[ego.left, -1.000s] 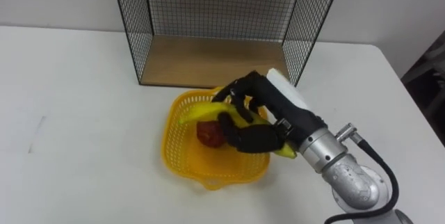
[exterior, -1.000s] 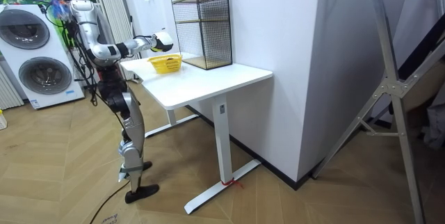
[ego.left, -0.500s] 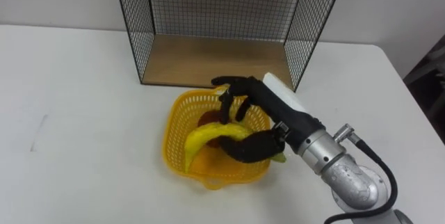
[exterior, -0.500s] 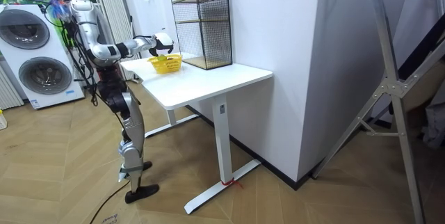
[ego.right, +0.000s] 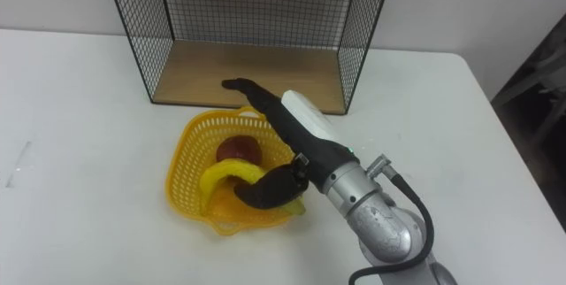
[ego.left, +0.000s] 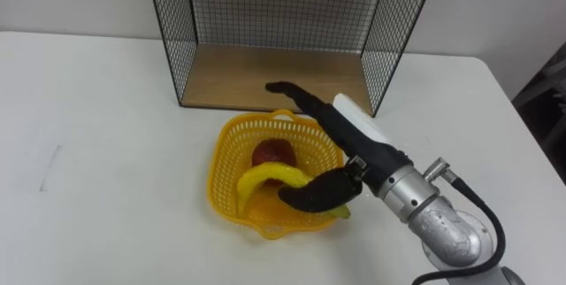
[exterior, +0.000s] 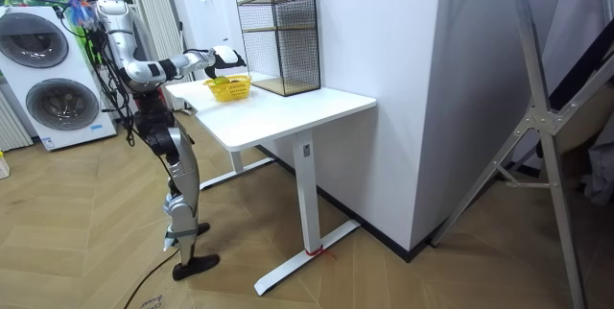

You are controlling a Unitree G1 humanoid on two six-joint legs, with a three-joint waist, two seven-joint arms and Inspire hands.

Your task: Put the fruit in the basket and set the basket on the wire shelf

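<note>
**A:** Where's the fruit?

**B:** Both pieces lie in the yellow plastic mesh basket (ego.left: 219, 177) on the white desk (ego.left: 97, 143). The round red apple (ego.left: 272, 154) sits toward its twelve o'clock and the curved yellow banana (ego.left: 270, 174) lies across its six o'clock.

**A:** And the hand?

**B:** The robot's right hand (ego.left: 340, 143) comes in from five o'clock and holds nothing. It is spread wide, with fingers almost straight out over the basket's far rim and the thumb low beside the banana's near end. I can't tell whether the thumb touches it.

**A:** So loading looks done. What about the black wire shelf with wooden boards (ego.left: 256, 77)?

**B:** It stands just beyond the basket at twelve o'clock, and the basket isn't on it yet.

**A:** What might go wrong?

**B:** I'd guess three things. The thumb could catch the banana on the way out and drag it over the rim. A one-sided hold on that soft rim could tip the basket, so the apple rolls out. Pushed in askew, the basket could snag on the shelf's wire frame.
</note>
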